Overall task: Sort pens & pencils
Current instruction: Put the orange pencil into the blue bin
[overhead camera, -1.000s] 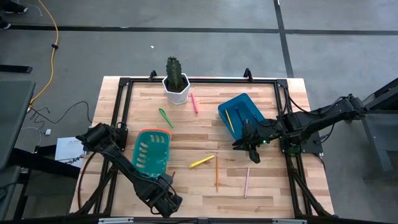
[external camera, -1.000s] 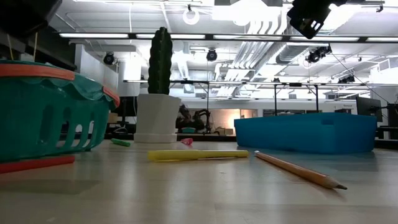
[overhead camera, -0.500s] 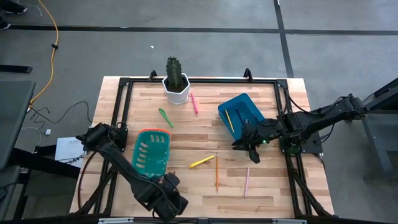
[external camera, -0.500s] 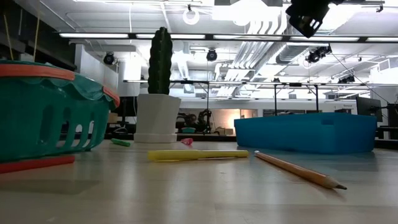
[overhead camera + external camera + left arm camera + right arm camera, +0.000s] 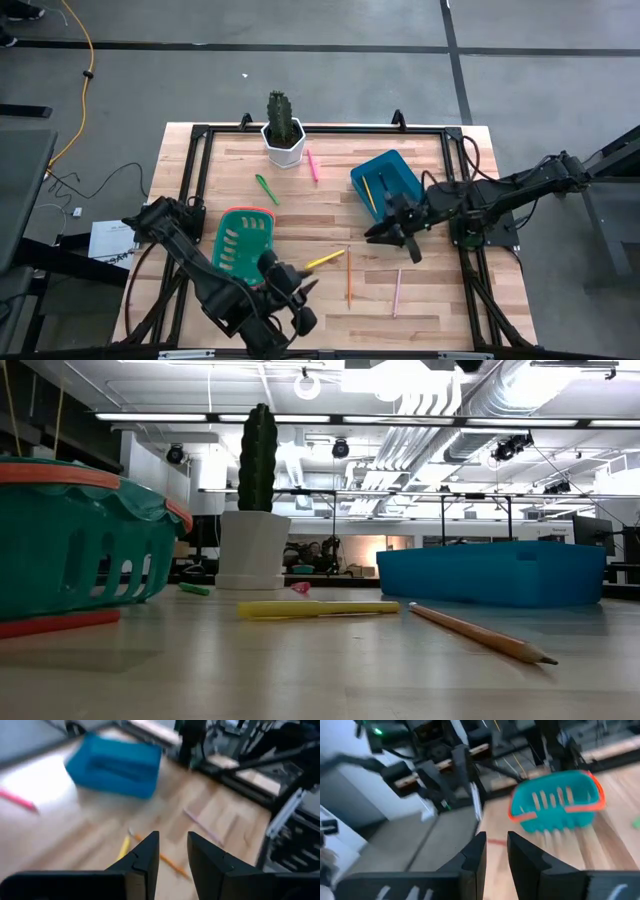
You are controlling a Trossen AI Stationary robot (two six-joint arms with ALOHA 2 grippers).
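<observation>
My left gripper hovers near the table's near edge, between the teal basket and the yellow pen. It is open by a narrow gap and holds nothing. My right gripper hangs just in front of the blue bin, also narrowly open and holding nothing. The green pen and the pink pen lie flat near the cactus pot. An orange pencil and a salmon pencil lie on the boards. Two pencils rest inside the bin.
A cactus in a white pot stands at the far edge. The teal basket has an orange rim. A black frame borders the table. Bare boards lie between the basket and the bin.
My left arm has swung from the near edge toward the table's middle, turning its gripper toward the yellow pen. My right gripper has shifted a little toward the table's left and has gone out of the low view's top. Nothing on the table has moved.
</observation>
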